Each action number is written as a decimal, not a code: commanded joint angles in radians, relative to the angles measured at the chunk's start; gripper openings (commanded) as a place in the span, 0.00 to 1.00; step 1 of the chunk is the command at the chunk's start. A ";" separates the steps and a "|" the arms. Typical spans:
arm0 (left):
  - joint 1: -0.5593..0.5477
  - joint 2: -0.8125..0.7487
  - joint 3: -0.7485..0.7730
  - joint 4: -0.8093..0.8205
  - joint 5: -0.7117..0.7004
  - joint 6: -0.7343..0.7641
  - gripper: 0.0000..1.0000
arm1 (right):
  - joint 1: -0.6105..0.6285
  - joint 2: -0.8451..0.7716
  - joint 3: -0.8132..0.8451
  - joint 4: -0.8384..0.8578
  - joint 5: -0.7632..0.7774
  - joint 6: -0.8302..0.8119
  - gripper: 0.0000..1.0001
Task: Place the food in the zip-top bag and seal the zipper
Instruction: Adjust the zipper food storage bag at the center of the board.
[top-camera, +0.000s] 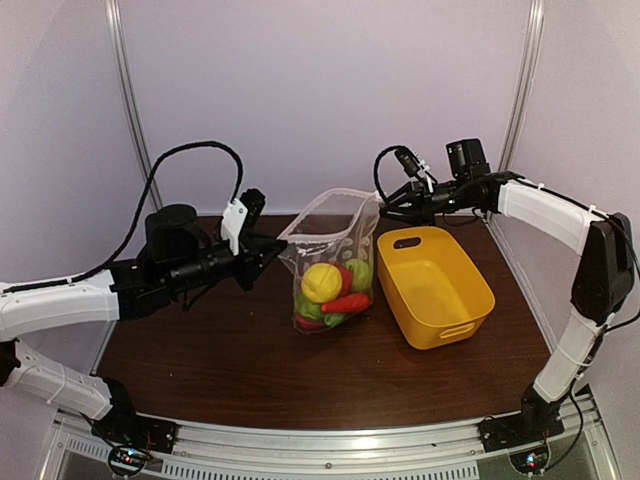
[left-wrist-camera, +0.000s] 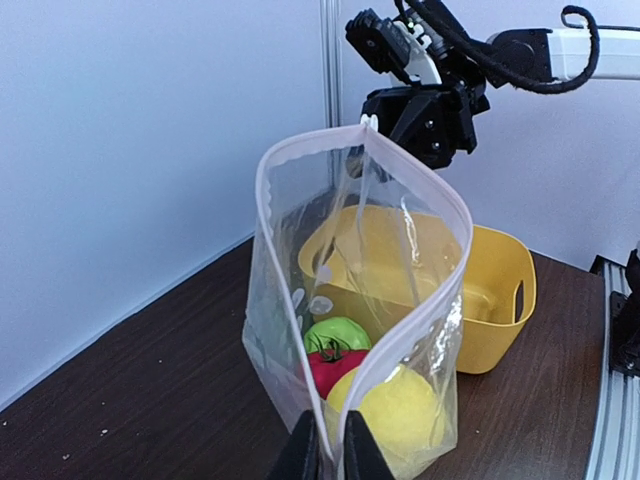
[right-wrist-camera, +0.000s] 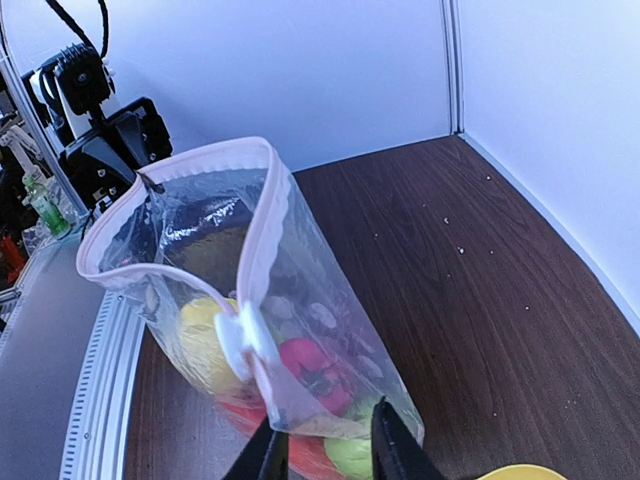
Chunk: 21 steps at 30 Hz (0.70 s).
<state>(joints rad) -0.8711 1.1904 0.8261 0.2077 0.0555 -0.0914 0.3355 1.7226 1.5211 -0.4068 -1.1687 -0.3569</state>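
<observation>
The left tool (left-wrist-camera: 330, 440) is pressed together on the zipper (left-wrist-camera: 262, 220), pinching the near-left end of the mouth strip. The right tool (right-wrist-camera: 325, 445) stands spread, its fingers astride the opposite end of the mouth, with no grip on it that I can make out. A white slider tab (right-wrist-camera: 243, 345) sits on the strip just ahead of those fingers.

The zip-top bag (top-camera: 328, 250) stands upright near the middle of the surface (top-camera: 220, 370), towards the far edge. It is just left of the yellow basket (top-camera: 430, 285), which shows nothing inside it. The food (top-camera: 322, 283) lies heaped in the bottom of the bag, so only the sealing looks left to do.

The mouth gapes wide, its two walls bowed well apart between the tools. If the right tool comes together on one wall only, or beside the tab rather than on it, the strips would likely not mate and the seam would stay open. Too much pull between the two ends could drag the light bag over and tip the food towards the mouth. The single narrow pinch at the left end may also slip off the slick plastic if the far end is pulled sideways.
</observation>
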 joint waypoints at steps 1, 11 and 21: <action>0.018 0.008 0.054 0.013 0.001 0.025 0.09 | 0.014 -0.011 0.026 0.072 -0.033 0.065 0.21; 0.068 -0.044 0.132 -0.123 -0.021 0.066 0.03 | -0.035 -0.108 0.017 0.094 -0.023 0.101 0.00; 0.087 -0.056 0.107 -0.127 -0.008 0.050 0.01 | -0.033 -0.148 -0.078 0.215 -0.043 0.212 0.00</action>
<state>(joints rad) -0.7990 1.1351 0.9268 0.0738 0.0486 -0.0410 0.3099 1.5894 1.4830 -0.2783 -1.1980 -0.2096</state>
